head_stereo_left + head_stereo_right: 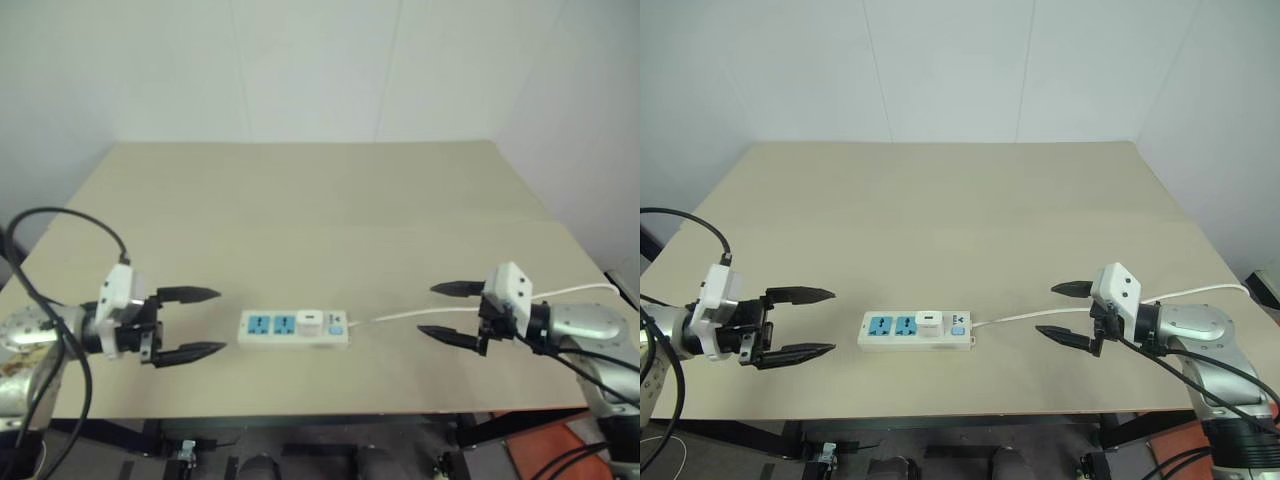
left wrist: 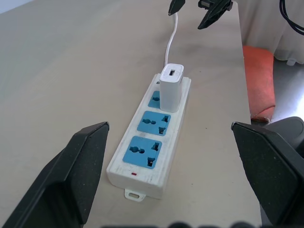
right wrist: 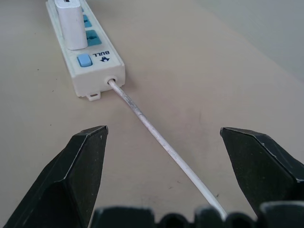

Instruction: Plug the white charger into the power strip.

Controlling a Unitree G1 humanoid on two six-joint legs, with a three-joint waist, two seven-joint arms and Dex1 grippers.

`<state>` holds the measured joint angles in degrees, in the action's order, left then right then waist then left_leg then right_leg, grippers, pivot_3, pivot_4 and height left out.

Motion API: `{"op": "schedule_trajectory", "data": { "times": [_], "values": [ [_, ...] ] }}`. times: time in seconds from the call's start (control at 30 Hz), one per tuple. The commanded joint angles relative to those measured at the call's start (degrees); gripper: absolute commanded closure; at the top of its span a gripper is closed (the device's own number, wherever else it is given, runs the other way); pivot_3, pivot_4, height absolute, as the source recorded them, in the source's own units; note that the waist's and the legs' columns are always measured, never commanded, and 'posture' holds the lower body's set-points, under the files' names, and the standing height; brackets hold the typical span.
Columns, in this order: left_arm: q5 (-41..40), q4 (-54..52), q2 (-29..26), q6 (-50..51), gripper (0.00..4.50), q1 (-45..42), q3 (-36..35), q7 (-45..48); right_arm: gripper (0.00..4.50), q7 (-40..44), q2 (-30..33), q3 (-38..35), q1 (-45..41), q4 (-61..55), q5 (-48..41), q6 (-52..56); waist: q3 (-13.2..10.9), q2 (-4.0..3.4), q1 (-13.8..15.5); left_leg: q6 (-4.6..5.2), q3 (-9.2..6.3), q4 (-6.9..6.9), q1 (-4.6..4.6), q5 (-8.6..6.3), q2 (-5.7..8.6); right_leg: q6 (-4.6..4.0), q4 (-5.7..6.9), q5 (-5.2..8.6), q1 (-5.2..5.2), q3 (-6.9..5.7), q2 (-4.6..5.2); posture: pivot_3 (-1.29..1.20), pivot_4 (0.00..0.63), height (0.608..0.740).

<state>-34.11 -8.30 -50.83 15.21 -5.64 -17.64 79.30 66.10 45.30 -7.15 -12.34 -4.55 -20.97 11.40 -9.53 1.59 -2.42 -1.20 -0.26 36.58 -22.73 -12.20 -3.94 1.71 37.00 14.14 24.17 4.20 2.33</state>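
The white charger [image 1: 309, 321] stands upright in the power strip [image 1: 293, 329], in the socket nearest the switch end, and the strip lies in the lower middle of the frame, near the front edge of the table [image 1: 330, 200]. From these pictures I judge that the plugging is already done, or almost.

The left hand [image 1: 186, 324] sits at the lower left of the frame with its 2 black fingers spread wide, and it holds nothing. The right hand [image 1: 448, 312] sits at the lower right, also wide open and empty. Both are well apart from the strip, one at each end of it.

The long axis of the strip runs left to right across the frame, almost parallel to the front edge of the table. The switch end points to the right, and the thin white cord [image 1: 420, 313] leaves from there and passes between the fingers of the right hand. The charger points straight up from the strip, with its small port on the top face, as the left wrist view shows.

What could go wrong now, I think, is mostly about the cord. It lies just under the open right hand, so if this hand moves low it may catch the cord and drag the strip. I cannot tell whether the charger is pushed fully down; if not, such a pull may tilt it out of the socket.
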Motion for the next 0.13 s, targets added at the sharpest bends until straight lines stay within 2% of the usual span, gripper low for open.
{"op": "schedule_trajectory", "data": {
  "times": [0.03,0.13],
  "values": [
    [-0.99,-0.62,-0.65,-0.01,0.00,-1.17,-0.49,-0.16,0.06,0.03,0.77,-0.84,-0.71,-1.53,-1.09,-0.02,0.00,0.00,0.00,0.00,0.00,0.00,0.00,0.00,0.00,0.00,0.00,0.00,0.00,0.00,0.00,0.00,0.150,0.740],
    [-0.84,-0.32,-0.59,-0.01,0.00,-1.64,-0.21,-0.23,0.06,-0.30,0.47,-0.80,-0.68,-1.67,-1.13,-0.09,0.00,0.00,0.00,0.00,0.00,0.00,-0.01,0.00,0.00,0.00,0.00,0.00,0.00,0.00,0.00,0.00,0.150,0.740]
  ]
}}
